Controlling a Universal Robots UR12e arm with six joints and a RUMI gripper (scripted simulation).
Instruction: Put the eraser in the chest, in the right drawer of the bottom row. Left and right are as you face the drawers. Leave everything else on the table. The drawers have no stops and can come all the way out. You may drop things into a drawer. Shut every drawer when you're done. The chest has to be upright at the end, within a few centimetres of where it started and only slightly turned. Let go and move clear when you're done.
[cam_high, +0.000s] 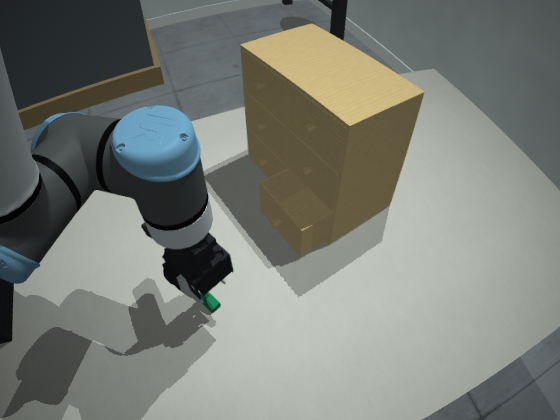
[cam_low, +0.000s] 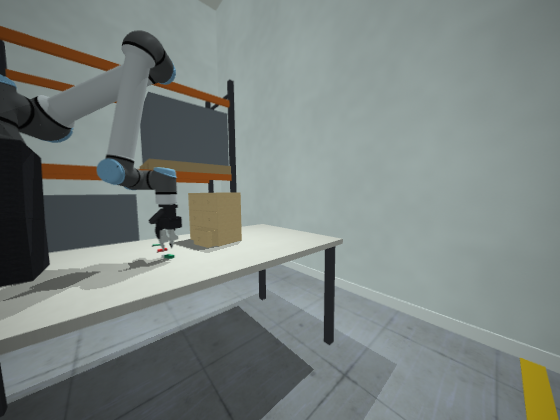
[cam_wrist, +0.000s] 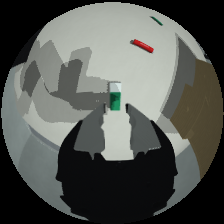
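The eraser (cam_high: 213, 302) is a small green block with a white end and lies on the table. In the wrist view the eraser (cam_wrist: 115, 99) sits just ahead of my fingertips, in line with the gap between them. My gripper (cam_high: 202, 296) points down right over it, with its fingers a narrow gap apart and nothing between them. The wooden chest (cam_high: 325, 130) stands upright at the back right. One bottom-row drawer (cam_high: 295, 212), on the near side in the top view, is pulled out and looks empty. The other drawers are shut.
A thin red stick (cam_wrist: 142, 45) and a thin dark green stick (cam_wrist: 156, 21) lie on the table beyond the eraser. The chest's side (cam_wrist: 195, 115) is to the right in the wrist view. My arm's elbow (cam_high: 150, 165) looms over the table's left.
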